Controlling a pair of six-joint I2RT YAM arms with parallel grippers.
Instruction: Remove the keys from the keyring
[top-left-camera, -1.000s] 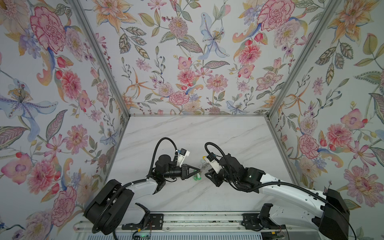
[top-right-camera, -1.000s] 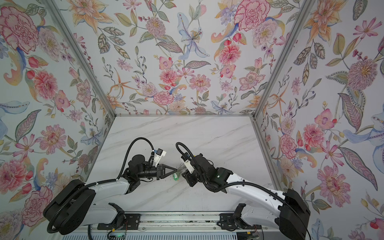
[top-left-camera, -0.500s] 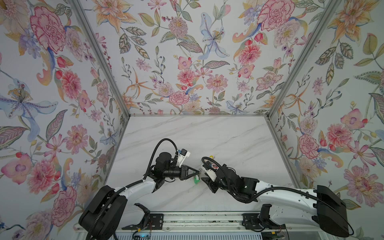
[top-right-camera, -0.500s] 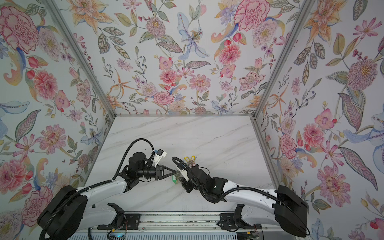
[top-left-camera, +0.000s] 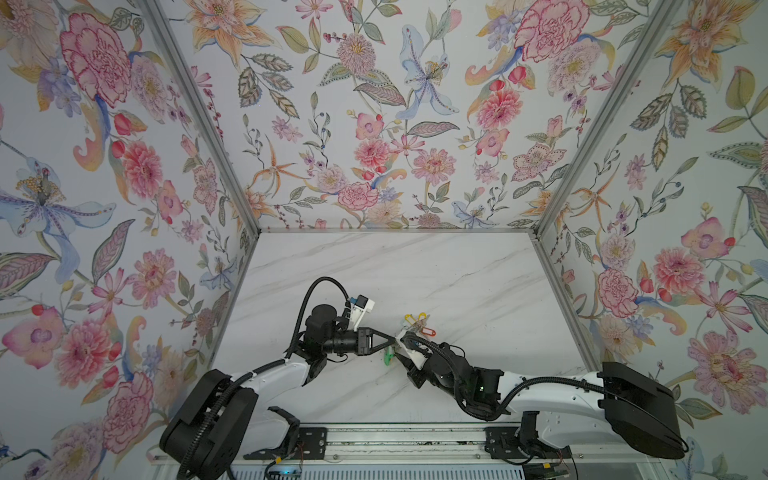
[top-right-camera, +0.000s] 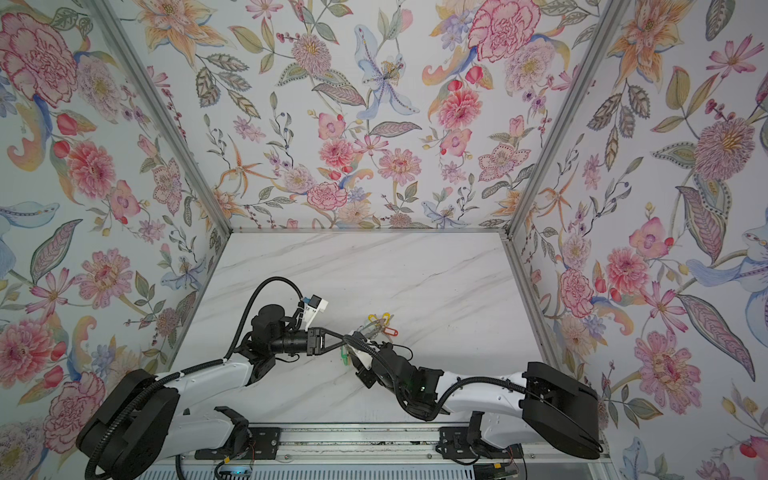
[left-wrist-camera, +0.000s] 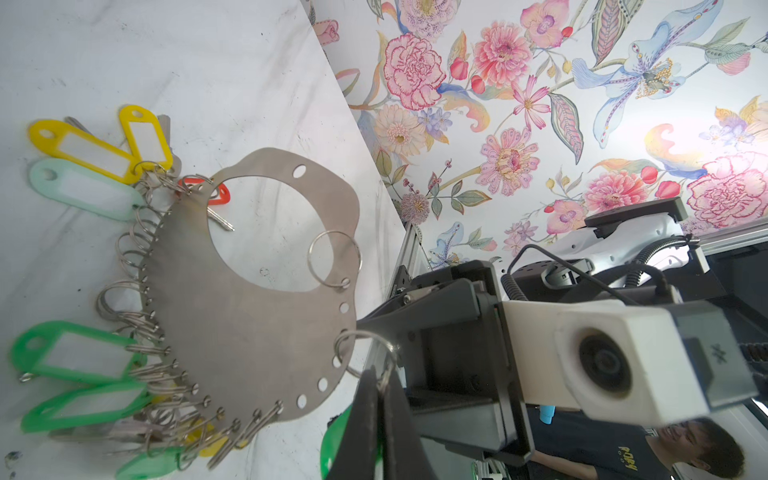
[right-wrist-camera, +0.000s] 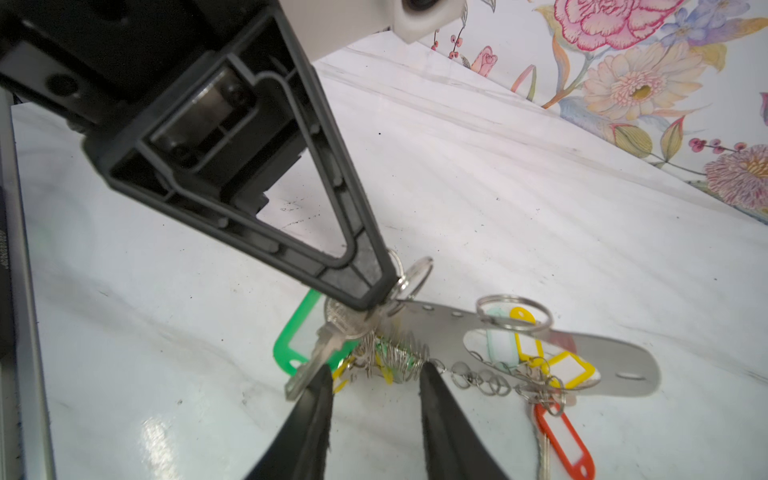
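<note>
Wire ring (left-wrist-camera: 362, 332) pinched in left end effector (left-wrist-camera: 380, 388); right end effector (right-wrist-camera: 374, 386) spread, wrist-view only.

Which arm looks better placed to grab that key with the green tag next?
Probably right: the right claw stands open beside the key, while the left claw is shut on a small wire ring.

Both arms reach low to the near middle. The left gripper (top-left-camera: 391, 338) points right, jaws pinched together; the right gripper (right-wrist-camera: 376, 374) has its jaws apart.
</note>
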